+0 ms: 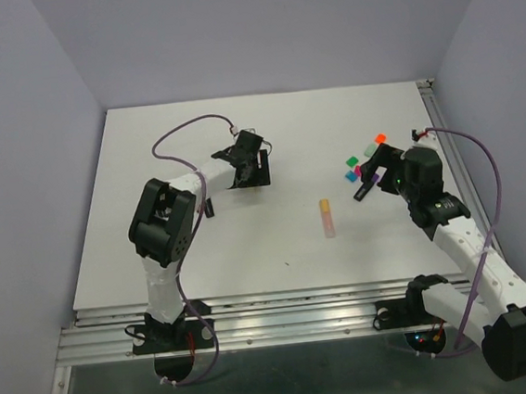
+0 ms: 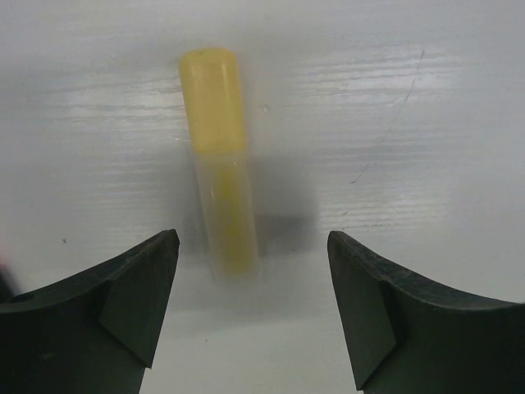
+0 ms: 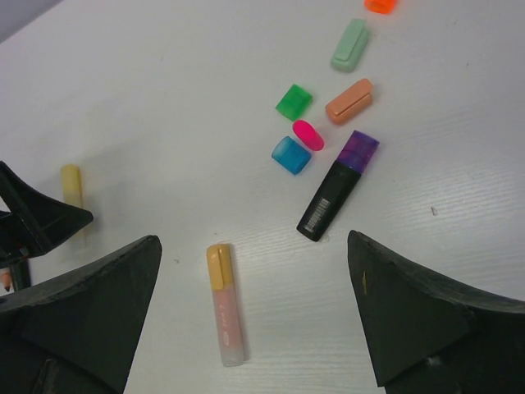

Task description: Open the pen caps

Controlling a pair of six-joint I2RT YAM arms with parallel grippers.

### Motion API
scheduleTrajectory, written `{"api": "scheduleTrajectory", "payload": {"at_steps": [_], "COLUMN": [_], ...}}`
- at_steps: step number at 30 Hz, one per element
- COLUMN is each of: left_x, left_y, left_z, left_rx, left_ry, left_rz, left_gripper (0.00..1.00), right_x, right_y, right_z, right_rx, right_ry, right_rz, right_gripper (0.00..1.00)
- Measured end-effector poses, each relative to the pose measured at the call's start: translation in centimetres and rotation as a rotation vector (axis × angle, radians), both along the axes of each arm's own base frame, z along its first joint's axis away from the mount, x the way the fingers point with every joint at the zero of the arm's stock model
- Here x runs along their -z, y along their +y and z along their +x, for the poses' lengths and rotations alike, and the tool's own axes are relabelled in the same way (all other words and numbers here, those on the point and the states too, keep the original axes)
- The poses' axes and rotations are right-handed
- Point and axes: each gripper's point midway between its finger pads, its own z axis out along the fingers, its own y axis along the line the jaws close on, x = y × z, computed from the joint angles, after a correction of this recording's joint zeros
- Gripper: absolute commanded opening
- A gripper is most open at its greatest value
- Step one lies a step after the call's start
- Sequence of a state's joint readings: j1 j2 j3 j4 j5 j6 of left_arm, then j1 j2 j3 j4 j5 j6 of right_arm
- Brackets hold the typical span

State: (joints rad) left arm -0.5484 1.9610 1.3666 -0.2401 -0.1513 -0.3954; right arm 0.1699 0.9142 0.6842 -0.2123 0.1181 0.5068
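My left gripper [image 1: 246, 169] is open, low over the middle of the table; in its wrist view [image 2: 253, 275] a yellow pen [image 2: 220, 189] with its yellow cap [image 2: 212, 98] on lies just ahead of the jaws, untouched. My right gripper [image 1: 371, 174] is open and empty [image 3: 253, 238]. Below it lie a pink pen [image 3: 227, 316] with an orange-yellow cap [image 3: 218, 265] and a black pen [image 3: 324, 203] with a purple cap [image 3: 361, 150]. Loose caps lie beyond: blue [image 3: 290, 155], pink [image 3: 308, 135], green [image 3: 294, 102], peach [image 3: 349, 101], mint [image 3: 350, 44], orange [image 3: 380, 5].
The pink pen [image 1: 326, 217] lies mid-table between the arms. The loose caps cluster near the right gripper [image 1: 364, 157]. The table's right rail [image 1: 455, 160] runs close to the right arm. Purple cables loop over both arms.
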Motion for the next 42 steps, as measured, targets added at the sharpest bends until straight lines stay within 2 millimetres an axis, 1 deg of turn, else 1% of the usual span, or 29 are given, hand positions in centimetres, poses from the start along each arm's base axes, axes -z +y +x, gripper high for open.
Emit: {"api": "scheduleTrajectory", "payload": {"at_steps": [5,8,9,11,12,14,15,17,20,23,25,26,27,28,29,30,31,34,37,38,41,42], "left_x": [1.9,1.8,1.8,2.0,2.0,2.1,2.1,2.1,2.0,2.0,1.8,1.8,1.8,1.7,1.4,1.1,0.2,-2.3,-5.9,-6.9,-8.8,-9.4], "left_y": [0.3,0.5,0.6,0.6,0.5,0.4,0.3,0.2,0.1,0.0,0.0,0.3,0.6,0.6,0.4,0.1,-0.8,-3.3,-6.7,-7.5,-9.1,-9.5], "left_z": [0.0,0.3,0.2,0.1,0.1,0.2,0.3,0.4,0.4,0.4,-0.1,-0.8,-2.0,-2.4,-4.0,-4.8,-6.4,-9.7,-13.0,-14.0,-16.1,-16.7], "left_rx": [-0.034,-0.053,-0.057,-0.066,-0.067,-0.071,-0.07,-0.074,-0.077,-0.074,-0.068,-0.065,-0.055,-0.048,-0.024,-0.008,0.032,0.124,0.231,0.258,0.308,0.322], "left_ry": [0.033,0.026,0.029,0.037,0.037,0.035,0.033,0.031,0.03,0.016,-0.005,-0.007,-0.004,-0.006,-0.01,-0.02,-0.043,-0.108,-0.203,-0.227,-0.269,-0.28], "left_rz": [0.098,0.114,0.118,0.114,0.111,0.108,0.106,0.099,0.09,0.081,0.063,0.059,0.06,0.059,0.056,0.05,0.033,-0.025,-0.133,-0.165,-0.237,-0.258], "left_gripper": [0.79,0.69,0.63,0.55,0.46,0.32,0.18,0.0,0.0,0.0,0.0,0.0,0.0,0.0,0.0,0.0,0.0,0.0,0.0,0.0,0.0,0.0], "right_x": [0.2,0.3,0.4,0.5,0.6,0.6,0.6,0.6,0.6,0.8,1.0,1.0,1.0,0.9,0.9,0.9,0.8,0.8,0.4,-0.1,-0.9,-1.1], "right_y": [-0.4,-0.5,-0.5,-0.5,-0.6,-0.6,-0.6,-0.6,-0.4,0.6,1.4,2.0,2.3,3.1,4.0,4.6,5.5,7.8,9.7,10.8,14.0,14.6], "right_z": [0.1,0.1,0.1,0.1,0.1,0.1,0.1,0.1,0.1,0.0,-0.1,-0.1,-0.1,-0.2,-0.3,-0.4,-0.6,-1.5,-2.4,-2.9,-4.4,-4.6], "right_rx": [0.019,0.02,0.022,0.025,0.027,0.029,0.03,0.03,0.019,-0.035,-0.074,-0.1,-0.112,-0.149,-0.183,-0.211,-0.246,-0.337,-0.392,-0.422,-0.502,-0.507], "right_ry": [0.003,0.007,0.01,0.015,0.017,0.018,0.017,0.017,0.017,0.014,0.018,0.019,0.02,0.021,0.022,0.018,0.013,0.013,0.019,0.01,0.007,0.006], "right_rz": [-0.015,-0.017,-0.018,-0.021,-0.022,-0.023,-0.024,-0.024,-0.019,0.001,0.023,0.045,0.06,0.088,0.125,0.151,0.187,0.302,0.354,0.364,0.396,0.406], "right_gripper": [1.0,1.0,1.0,1.0,1.0,1.0,1.0,1.0,1.0,1.0,1.0,1.0,1.0,1.0,1.0,1.0,1.0,1.0,1.0,1.0,1.0,0.99]}}
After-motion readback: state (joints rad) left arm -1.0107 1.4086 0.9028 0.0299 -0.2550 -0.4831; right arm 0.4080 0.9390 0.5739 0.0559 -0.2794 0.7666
